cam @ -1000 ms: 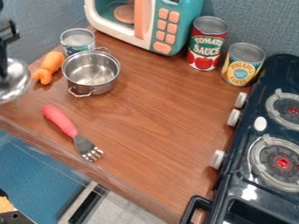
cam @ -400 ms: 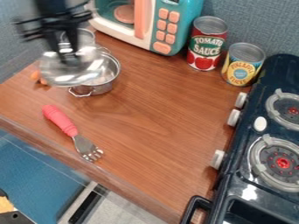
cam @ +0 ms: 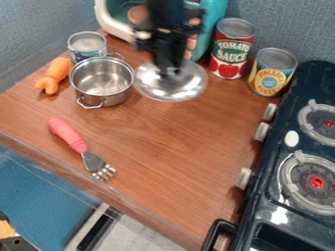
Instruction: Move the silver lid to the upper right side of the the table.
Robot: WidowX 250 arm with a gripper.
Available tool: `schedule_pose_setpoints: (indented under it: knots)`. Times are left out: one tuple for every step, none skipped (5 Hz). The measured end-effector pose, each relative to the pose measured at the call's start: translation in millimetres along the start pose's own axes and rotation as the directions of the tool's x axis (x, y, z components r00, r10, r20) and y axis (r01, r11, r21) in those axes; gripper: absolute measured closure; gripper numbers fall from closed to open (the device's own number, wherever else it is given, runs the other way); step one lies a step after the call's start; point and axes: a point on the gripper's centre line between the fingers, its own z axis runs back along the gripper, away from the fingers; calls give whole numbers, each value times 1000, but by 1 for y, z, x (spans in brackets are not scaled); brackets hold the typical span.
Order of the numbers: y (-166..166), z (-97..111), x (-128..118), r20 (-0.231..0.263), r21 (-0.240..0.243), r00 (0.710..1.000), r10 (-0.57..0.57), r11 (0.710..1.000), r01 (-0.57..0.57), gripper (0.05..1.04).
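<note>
The black gripper [cam: 170, 68] hangs in front of the toy microwave, shut on the knob of the silver lid [cam: 171, 88]. The lid is held roughly level, to the right of the silver pot and to the left of the tomato sauce can; its height over the wooden table [cam: 163, 142] is hard to tell. The knob is mostly hidden between the fingers.
The silver pot [cam: 101, 83], a small can [cam: 87, 45] and an orange carrot [cam: 54, 76] stand at the left. A red-handled fork [cam: 67, 135] lies nearer. Behind are the microwave [cam: 118, 22], tomato sauce can [cam: 231, 49] and pineapple can [cam: 271, 72]; the stove [cam: 294, 157] borders the right.
From the left edge, the gripper has carried the lid rightward, passing over the pot, to a spot in front of the microwave. Pot and carrot are uncovered again.
</note>
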Motion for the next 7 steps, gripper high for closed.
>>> schedule_pose_setpoints:
  knots:
    - [-38, -21, -8, -28, 15, 999, -27, 1000, 28, 807]
    - [-62, -38, -11, -29, 31, 998, -55, 998, 56, 807]
    - [-77, -50, -7, -26, 27, 998, -63, 998, 64, 807]
    - [-80, -62, -8, -39, 43, 997, -71, 996, 73, 807]
    - [-85, -71, -12, -52, 35, 996, -71, 997, 72, 807]
    - [-87, -74, -13, -55, 30, 996, -76, 996, 78, 747]
    - [-85, -74, -13, -51, 38, 995, -91, 995, 93, 444]
